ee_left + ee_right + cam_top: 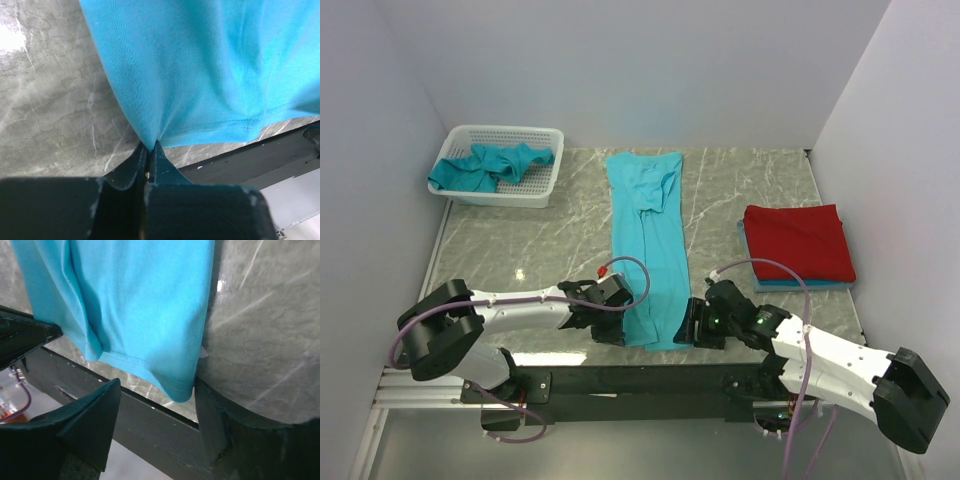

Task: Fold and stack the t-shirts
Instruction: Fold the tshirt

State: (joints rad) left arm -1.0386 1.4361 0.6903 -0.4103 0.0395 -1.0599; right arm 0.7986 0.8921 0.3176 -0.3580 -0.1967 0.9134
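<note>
A teal t-shirt (648,240), folded into a long strip, lies down the middle of the table from the back to the near edge. My left gripper (616,328) is shut on the shirt's near left hem corner (150,142). My right gripper (690,325) is open at the near right hem corner (180,390), which hangs between its fingers, close to the right one. A red t-shirt (798,242) lies folded on a blue one (800,286) at the right. More teal shirts (490,166) lie crumpled in the basket.
A white mesh basket (545,186) stands at the back left corner. White walls close in three sides. The black frame rail (640,380) runs along the table's near edge, just below both grippers.
</note>
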